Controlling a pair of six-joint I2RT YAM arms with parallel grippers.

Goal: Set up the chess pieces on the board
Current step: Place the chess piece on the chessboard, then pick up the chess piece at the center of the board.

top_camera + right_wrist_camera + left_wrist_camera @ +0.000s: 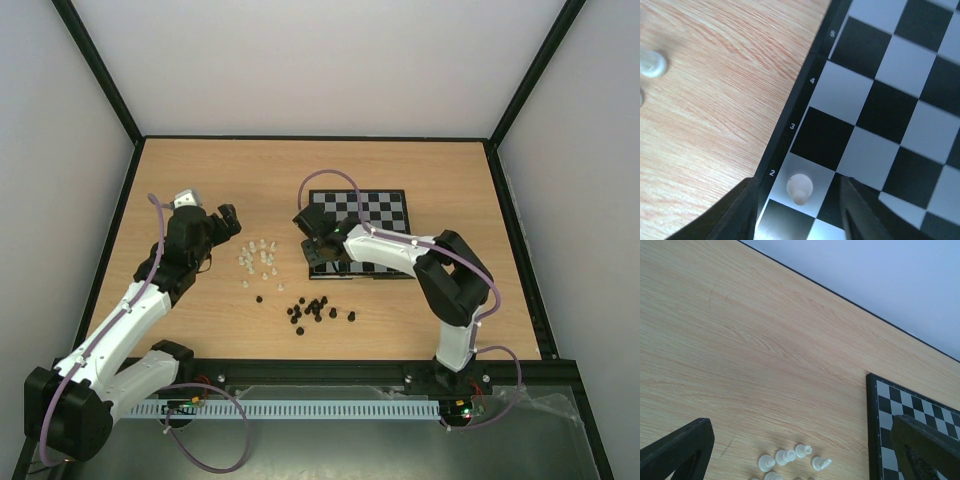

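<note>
The board (385,205) lies right of the table's centre. My right gripper (318,240) hangs over its near left corner. In the right wrist view one white pawn (799,188) stands on the light square of row 2 at the board's (890,75) edge. My right gripper (799,200) is open around the pawn, and both fingers (735,215) stand clear of it. Several loose white chess pieces (258,258) lie on the wood left of the board. My left gripper (225,222) hovers open beside them, and several of these pieces (790,457) show between its spread fingers (685,450).
A scatter of tiny black pieces (315,308) lies on the table in front of the board. Another white piece (651,63) sits blurred on the wood left of the board's border. Black frame rails run along the table's edges.
</note>
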